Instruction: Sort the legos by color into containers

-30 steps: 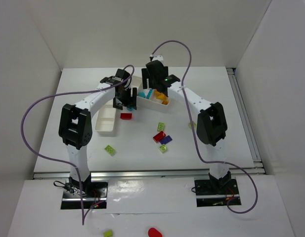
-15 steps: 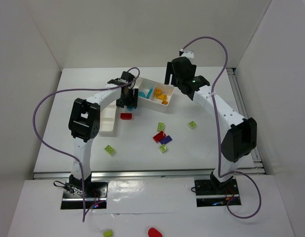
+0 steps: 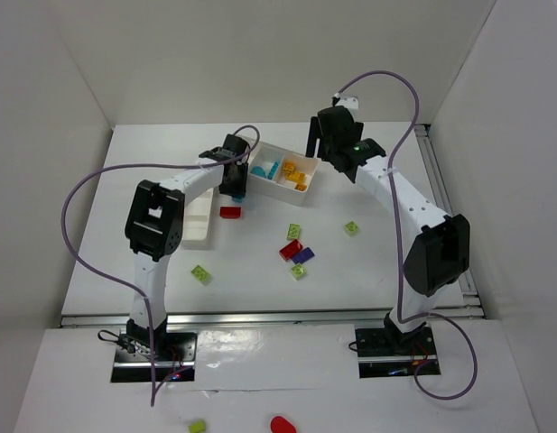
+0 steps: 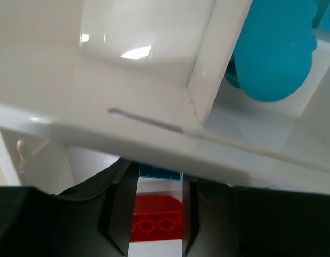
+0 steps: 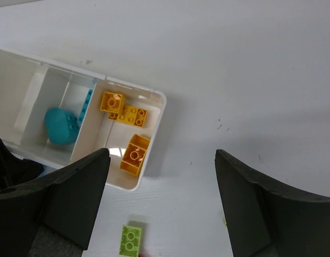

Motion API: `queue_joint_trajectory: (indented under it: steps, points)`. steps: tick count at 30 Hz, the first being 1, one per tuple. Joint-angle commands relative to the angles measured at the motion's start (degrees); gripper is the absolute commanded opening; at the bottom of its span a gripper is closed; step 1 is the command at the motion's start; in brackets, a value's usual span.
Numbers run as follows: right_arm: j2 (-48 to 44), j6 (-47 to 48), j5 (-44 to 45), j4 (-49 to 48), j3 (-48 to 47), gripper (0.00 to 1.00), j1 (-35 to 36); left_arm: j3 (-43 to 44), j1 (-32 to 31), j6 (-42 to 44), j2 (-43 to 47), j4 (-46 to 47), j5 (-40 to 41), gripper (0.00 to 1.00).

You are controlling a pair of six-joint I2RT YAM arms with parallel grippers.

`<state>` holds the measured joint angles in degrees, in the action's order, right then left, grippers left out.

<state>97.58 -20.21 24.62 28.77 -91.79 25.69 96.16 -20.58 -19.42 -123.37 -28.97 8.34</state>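
Note:
My left gripper point(image 3: 235, 183) hangs at the left end of the wider container point(image 3: 307, 185), jaws shut on a cyan lego point(image 4: 160, 172). Right below it a red lego point(image 4: 156, 225) lies on the table point(image 3: 230, 213). That container point(image 5: 158, 100) holds cyan pieces point(image 5: 60, 126) in its middle compartment and orange-yellow legos point(image 5: 133, 155) at its right end. The narrower container point(image 3: 193, 236) lies to the left. My right gripper point(image 5: 162, 155) is open and holds nothing, raised behind the wider container's right end point(image 3: 316, 137). Loose legos lie on the table: green point(image 3: 294, 231), red point(image 3: 291, 249), purple point(image 3: 302, 256).
More green legos lie at the right point(image 3: 351, 227), centre point(image 3: 298, 271) and front left point(image 3: 201, 274). A green lego point(image 5: 131, 240) shows under the right wrist camera. Off the table's front edge lie a green piece point(image 3: 198, 426) and a smooth red blob point(image 3: 282, 424). White walls enclose the table.
My left gripper's jaws have closed in on the cyan lego beside the wider container. The right arm has swung right, away from over that container, still open.

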Motion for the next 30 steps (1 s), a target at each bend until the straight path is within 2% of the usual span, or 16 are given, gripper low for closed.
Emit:
queue_joint_trajectory:
  steps: [1,6,12,14,21,23,24,25,26,28,30]
  points:
    - [-2.39,-0.71,0.78,-0.03,-0.41,0.86,-0.82,-1.76,-0.43,0.61,4.79,-1.08,1.76,0.30]
    - [-2.92,-0.71,0.78,-0.03,-0.41,0.86,-0.82,-2.38,-0.95,0.08,10.95,-4.07,1.77,0.23]
    - [-4.06,-0.71,0.78,-0.03,0.12,0.86,-0.82,2.43,-2.10,0.69,15.00,-4.60,1.33,0.23]
    - [-4.06,-0.71,0.78,-0.03,0.65,0.86,-0.82,5.60,-2.62,1.22,12.90,-4.60,-0.41,0.23]
    - [-7.22,-1.24,1.31,1.64,2.49,0.86,-1.87,26.32,-3.68,0.00,-0.89,-6.27,-4.73,0.24]
    - [-7.75,-1.24,1.31,3.21,2.49,0.86,-1.87,30.47,-3.68,0.00,-6.06,-6.80,-5.34,0.32]
    - [-8.28,-1.24,1.31,3.83,2.49,0.86,-1.87,34.06,-3.68,0.00,-7.48,-7.50,-5.35,0.41]
    - [-8.28,-1.76,1.31,3.83,3.01,0.86,-1.87,35.66,-3.68,0.00,-8.63,-8.37,-5.35,0.56]
    - [-9.07,-1.77,1.83,4.35,3.54,0.86,-1.87,36.98,-3.68,-0.61,-9.60,-8.99,-5.35,0.79]
    - [-9.87,-2.37,1.83,4.89,4.07,0.86,-1.87,37.87,-3.68,-0.62,-9.61,-9.00,-5.35,0.85]
    - [-11.09,-3.16,0.26,5.41,5.21,0.86,-1.87,34.73,-3.68,-1.23,-6.03,-9.00,-5.35,0.87]
